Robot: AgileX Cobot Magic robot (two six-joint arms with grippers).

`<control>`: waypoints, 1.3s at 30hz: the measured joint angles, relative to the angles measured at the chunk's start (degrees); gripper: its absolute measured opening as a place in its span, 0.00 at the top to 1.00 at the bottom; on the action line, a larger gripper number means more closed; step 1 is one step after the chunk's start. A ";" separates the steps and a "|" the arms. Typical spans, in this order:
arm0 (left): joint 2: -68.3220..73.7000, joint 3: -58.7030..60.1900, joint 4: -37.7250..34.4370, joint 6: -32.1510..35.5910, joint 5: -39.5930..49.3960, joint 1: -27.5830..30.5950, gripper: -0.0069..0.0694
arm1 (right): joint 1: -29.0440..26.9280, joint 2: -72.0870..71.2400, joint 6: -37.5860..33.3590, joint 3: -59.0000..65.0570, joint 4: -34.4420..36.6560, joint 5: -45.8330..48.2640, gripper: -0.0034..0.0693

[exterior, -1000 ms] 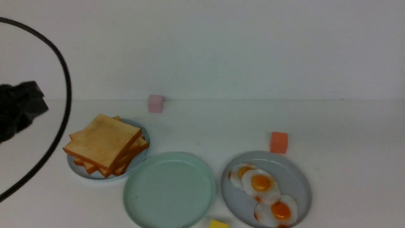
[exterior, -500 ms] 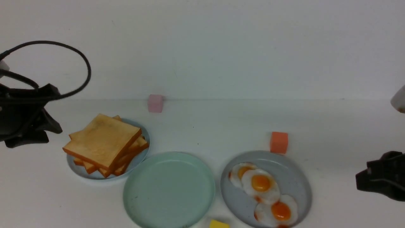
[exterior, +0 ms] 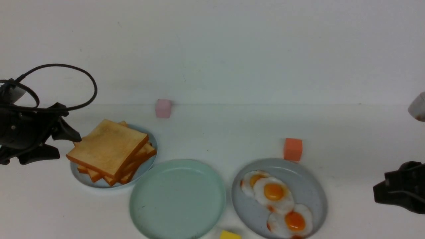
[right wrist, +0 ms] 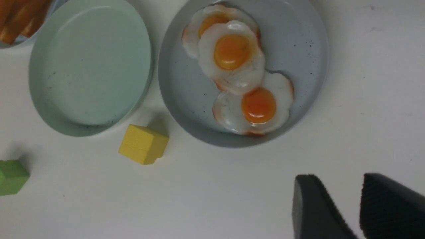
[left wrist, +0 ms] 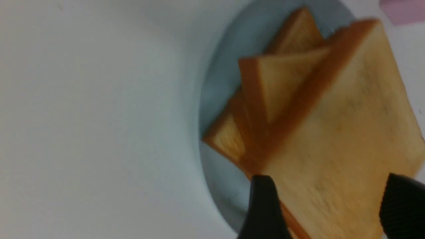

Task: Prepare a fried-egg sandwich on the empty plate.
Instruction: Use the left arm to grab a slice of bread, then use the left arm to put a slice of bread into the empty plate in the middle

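Several toast slices (exterior: 109, 149) are stacked askew on a pale-blue plate (exterior: 148, 166) at the left. My left gripper (exterior: 68, 146) hangs open just left of the stack. In the left wrist view its black fingers (left wrist: 262, 205) stand wide apart, with the top toast (left wrist: 342, 132) showing between them. The empty mint-green plate (exterior: 177, 199) sits at the front centre. Three fried eggs (exterior: 274, 192) overlap on a grey-blue plate (exterior: 312, 186) to its right. My right gripper (exterior: 378, 187) is open at the far right, apart from the egg plate, with nothing between its fingers (right wrist: 312, 205).
A pink cube (exterior: 163, 108) stands by the back wall and an orange cube (exterior: 293, 149) behind the egg plate. A yellow block (right wrist: 143, 143) lies at the front between the two plates, and a green block (right wrist: 11, 176) further left. A black cable (exterior: 89, 79) loops above my left arm.
My left arm has moved right, close to the toast stack, and its jaws have spread wider. My right gripper came into view at the right edge half a second ago and has stayed there.
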 joint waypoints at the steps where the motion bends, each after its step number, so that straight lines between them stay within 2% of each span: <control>1: 0.56 -0.06 -0.14 0.29 -1.12 0.00 0.29 | 0.00 0.00 0.00 0.00 0.00 0.33 0.62; 8: 4.15 -0.10 -2.41 1.09 -2.92 0.00 0.29 | 0.00 0.00 0.00 0.00 0.00 0.94 0.62; 12: 6.44 -0.10 -6.70 4.86 -3.55 0.00 0.34 | 0.00 0.00 0.00 0.00 0.00 0.99 0.62; 15: 6.63 -0.10 -9.24 7.78 -3.67 0.00 0.44 | 0.00 0.00 0.00 0.00 0.05 1.14 0.62; 16: 6.63 -0.10 -9.36 7.78 -3.67 0.00 0.44 | 0.00 0.00 0.00 0.00 0.05 1.13 0.62; 20: 6.63 -0.10 -10.08 9.14 -3.48 0.21 0.68 | 0.00 0.00 0.00 0.00 0.05 1.48 0.62; 23: 5.66 -0.10 -10.03 9.32 -1.71 1.41 0.78 | 0.00 0.00 0.00 0.00 0.00 1.61 0.62; 32: -3.20 0.03 -10.59 10.06 6.32 6.94 0.78 | 0.00 0.00 0.00 0.00 -0.56 1.84 0.62; 35: -6.50 1.89 -14.27 11.64 7.76 5.11 0.78 | 0.00 0.00 0.00 0.00 -0.85 1.84 0.62; 39: -12.41 9.30 -22.02 12.34 5.00 -2.95 0.78 | 0.00 0.00 0.00 0.00 -1.05 1.84 0.62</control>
